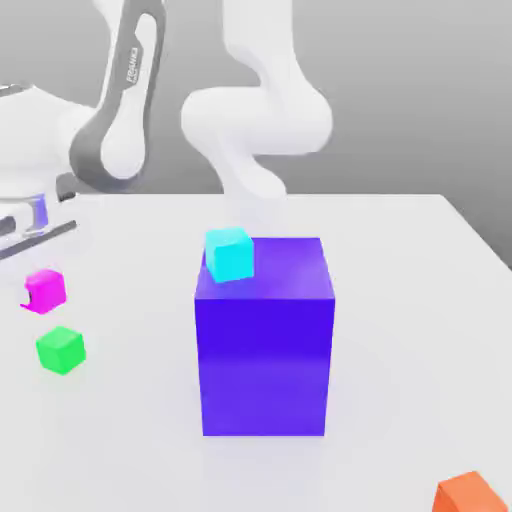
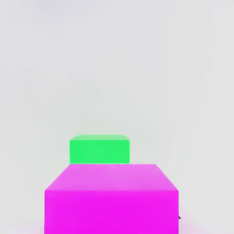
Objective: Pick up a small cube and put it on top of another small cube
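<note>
A: What stood biggest on the bench [image 1: 400,300]?
B: A big blue-violet block [image 1: 265,340], a cyan cube [image 1: 229,253] just behind its top corner.
A: And the small ones?
B: The magenta cube [image 1: 45,290] sat near the exterior view's left edge, on the bench below the gripper [image 1: 30,285]; the green cube [image 1: 61,349] lay just beside it, apart. An orange cube [image 1: 468,494] sat well away.

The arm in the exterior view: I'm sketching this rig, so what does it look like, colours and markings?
The arm is glossy white with thick, rounded, tube-like links. One link carries a grey band around its edge and small dark lettering along its side. No cables show on it.
</note>
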### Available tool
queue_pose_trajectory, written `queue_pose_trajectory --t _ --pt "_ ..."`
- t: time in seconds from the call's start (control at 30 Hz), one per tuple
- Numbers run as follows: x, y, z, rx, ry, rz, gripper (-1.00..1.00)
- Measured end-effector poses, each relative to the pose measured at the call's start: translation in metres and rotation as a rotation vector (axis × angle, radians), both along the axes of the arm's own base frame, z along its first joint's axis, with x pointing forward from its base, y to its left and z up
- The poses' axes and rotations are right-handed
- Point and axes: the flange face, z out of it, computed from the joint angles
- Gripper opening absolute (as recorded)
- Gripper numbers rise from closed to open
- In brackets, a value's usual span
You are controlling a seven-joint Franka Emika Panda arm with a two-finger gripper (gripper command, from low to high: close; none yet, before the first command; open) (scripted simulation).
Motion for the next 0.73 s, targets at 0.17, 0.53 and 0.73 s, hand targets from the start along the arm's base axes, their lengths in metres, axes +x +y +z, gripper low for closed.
queue_pose_trajectory --t 0.17,0.53,0.73 --pt "0.002 0.000 -0.010 0.003 -0.004 0.002 -1.00" --pt "-0.001 0.004 -0.042 0.019 0.014 0.003 -1.00" --pt "-0.004 0.007 -0.060 0.028 0.035 0.007 1.00"
